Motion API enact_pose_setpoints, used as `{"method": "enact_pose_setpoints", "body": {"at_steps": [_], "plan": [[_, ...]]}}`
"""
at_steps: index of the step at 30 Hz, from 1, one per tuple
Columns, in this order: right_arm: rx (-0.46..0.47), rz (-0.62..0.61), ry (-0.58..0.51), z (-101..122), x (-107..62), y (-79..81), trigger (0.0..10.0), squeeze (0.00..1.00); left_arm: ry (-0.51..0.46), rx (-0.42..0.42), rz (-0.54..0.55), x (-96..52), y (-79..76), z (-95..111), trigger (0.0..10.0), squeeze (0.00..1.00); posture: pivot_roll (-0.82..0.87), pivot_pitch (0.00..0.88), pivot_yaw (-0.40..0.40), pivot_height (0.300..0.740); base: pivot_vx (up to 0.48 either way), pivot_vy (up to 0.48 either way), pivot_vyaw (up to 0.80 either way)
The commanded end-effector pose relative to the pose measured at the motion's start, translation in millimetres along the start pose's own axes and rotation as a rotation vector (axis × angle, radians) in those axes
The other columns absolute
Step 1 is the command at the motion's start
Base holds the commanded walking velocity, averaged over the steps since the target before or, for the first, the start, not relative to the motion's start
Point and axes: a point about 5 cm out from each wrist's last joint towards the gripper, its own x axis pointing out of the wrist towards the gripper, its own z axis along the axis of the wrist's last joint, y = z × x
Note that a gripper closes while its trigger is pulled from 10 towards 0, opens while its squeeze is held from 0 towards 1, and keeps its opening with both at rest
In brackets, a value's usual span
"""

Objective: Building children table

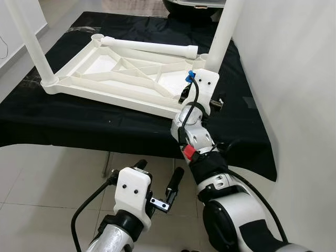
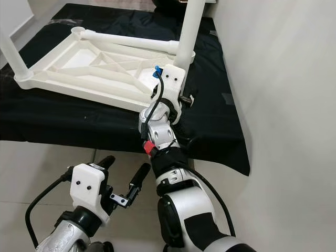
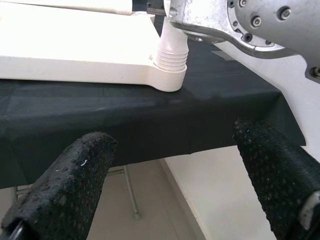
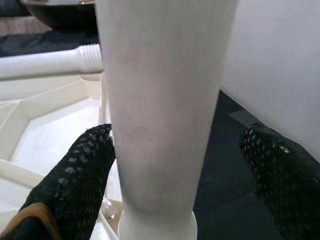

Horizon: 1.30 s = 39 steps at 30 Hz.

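**Inverted white table top on black-draped work surface, three legs counted**

One white moulded-plastic table top (image 1: 126, 79) lies upside down on a work surface covered with black cloth (image 1: 79, 123), its ribbed, cross-braced underside facing up. It sits near the cloth's middle, its right corner near the wall-side edge.

Legs counted: three, all smooth white plastic tubes. One upright leg (image 1: 223, 31) stands in the socket at the frame's near-right corner. A second upright leg (image 1: 32, 37) stands in the left corner socket. A third, loose leg (image 1: 149, 47) lies flat along the frame's far edge; its threaded end shows in the right wrist view.

Grippers: two, each with textured black fingers. The right gripper (image 4: 180, 170) is at the base of the near-right upright leg, its fingers spread to either side of the tube and gripping nothing. The left gripper (image 1: 157, 184) hangs below the near edge of the cloth, over the tiled floor (image 1: 42, 189), fingers apart and empty.
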Motion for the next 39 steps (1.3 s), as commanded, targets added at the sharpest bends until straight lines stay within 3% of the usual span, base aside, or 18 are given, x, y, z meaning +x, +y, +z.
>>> {"method": "enact_pose_setpoints", "body": {"at_steps": [1, 39], "plan": [[-0.006, 0.022, 0.03, -9.4, -10.2, 4.9, 10.0, 0.0, 0.004, -0.006, 0.001, -1.0, -2.2, -2.3, 10.0, 0.0, 0.11, 0.139, -0.078, 0.74, 0.0, 0.0, 0.0], [-0.054, 0.195, 0.087, -20.5, -21.8, 1.8, 10.0, 0.0, 0.001, -0.006, -0.002, 1.2, -3.0, -3.9, 10.0, 0.0, 0.1, 0.152, -0.081, 0.74, 0.0, 0.0, 0.0]]}}
